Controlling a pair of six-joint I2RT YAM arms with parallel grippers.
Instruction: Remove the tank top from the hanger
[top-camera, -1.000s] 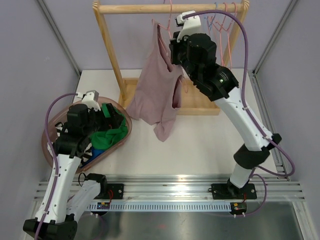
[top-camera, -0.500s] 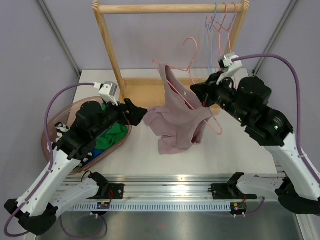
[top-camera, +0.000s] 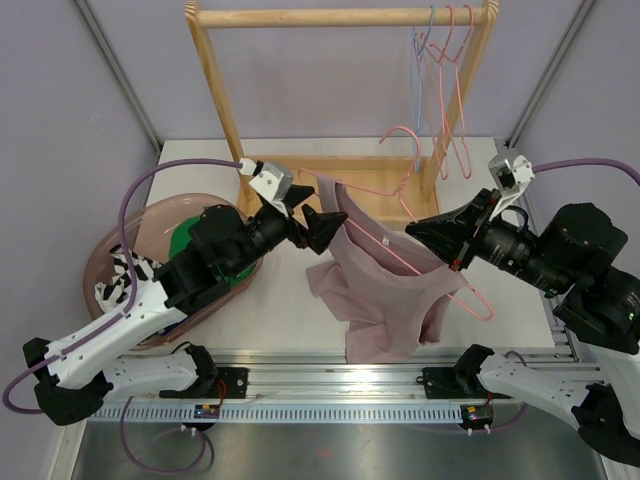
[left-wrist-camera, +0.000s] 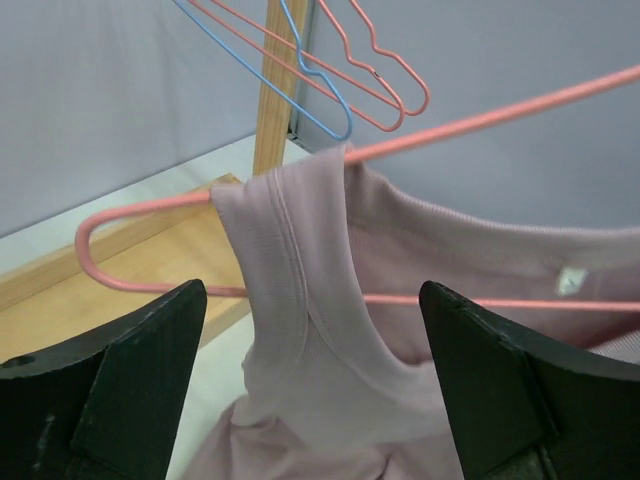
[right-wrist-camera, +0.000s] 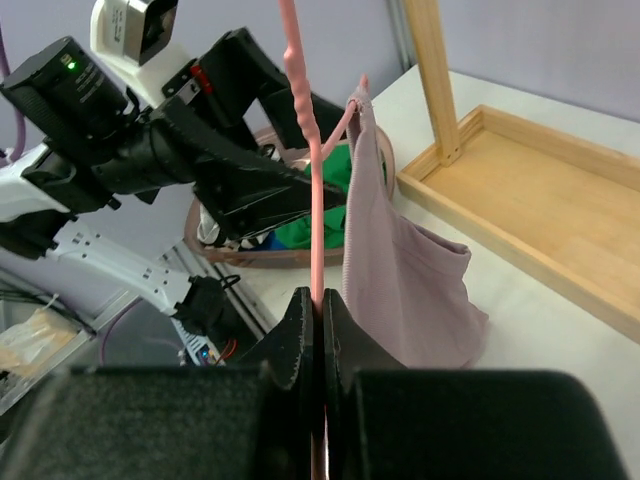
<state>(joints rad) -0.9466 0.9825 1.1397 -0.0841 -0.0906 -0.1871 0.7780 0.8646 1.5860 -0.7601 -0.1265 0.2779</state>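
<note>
Right gripper tight on hanger above white table, lavender walls.

The rack stands at the back of the table. Spare hangers hang at the right end of its rail. In front of its base, off the rail, the tank top hangs on the hanger. The left gripper sits front-left of the rack and the right gripper front-right. The basket lies to the rack's left, with clothes in it.
</note>
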